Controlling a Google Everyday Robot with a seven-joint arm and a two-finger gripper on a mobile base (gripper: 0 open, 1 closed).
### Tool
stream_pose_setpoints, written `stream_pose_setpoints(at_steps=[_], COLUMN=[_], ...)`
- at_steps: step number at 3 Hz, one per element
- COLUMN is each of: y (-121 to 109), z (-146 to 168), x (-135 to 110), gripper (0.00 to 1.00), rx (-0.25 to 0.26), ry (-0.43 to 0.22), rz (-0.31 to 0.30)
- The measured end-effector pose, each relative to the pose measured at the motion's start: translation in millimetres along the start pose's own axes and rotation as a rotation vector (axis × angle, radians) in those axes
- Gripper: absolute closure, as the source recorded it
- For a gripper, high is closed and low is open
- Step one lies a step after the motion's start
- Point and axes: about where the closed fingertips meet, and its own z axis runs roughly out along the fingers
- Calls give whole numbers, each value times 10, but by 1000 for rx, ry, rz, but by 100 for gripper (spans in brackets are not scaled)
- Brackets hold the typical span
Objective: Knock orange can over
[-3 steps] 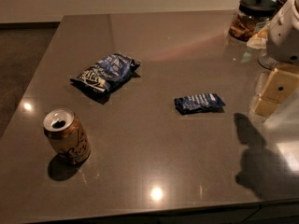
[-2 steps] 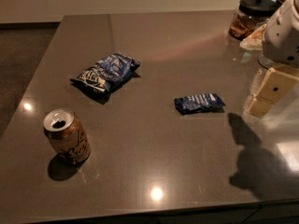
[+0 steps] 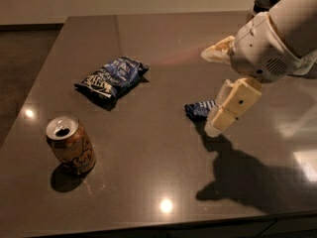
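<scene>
Aluminium can (image 3: 71, 145), orange-tan and cylindrical, is seen upright at lower left on the glossy dark table (image 3: 148, 182). At centre right the cream blocky gripper (image 3: 215, 124) is held, partly covering a crinkled blue bag (image 3: 198, 109); its jaws are fully open.

The arm (image 3: 294, 16) shows at the far right as a smooth, white, thick tube. It ends in a rounded white wrist housing (image 3: 260, 51) with a seam round it and a patch of small grille holes on its near right side. Below that sits the gripper (image 3: 220, 120), at the right of the scene and midway between near and far. It is boxy and cream-yellow with bevelled edges, and it has 2 small dark dots on its face.
</scene>
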Motion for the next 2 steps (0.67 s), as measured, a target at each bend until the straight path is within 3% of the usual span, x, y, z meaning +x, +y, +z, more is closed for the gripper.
stream_pose_setpoints(at_steps=[1,2], y=[162,477], z=[284,827], x=[-411,-1062], gripper=[0,0], rx=[-46,-139], ry=[-125,-254], rz=[-59,-148])
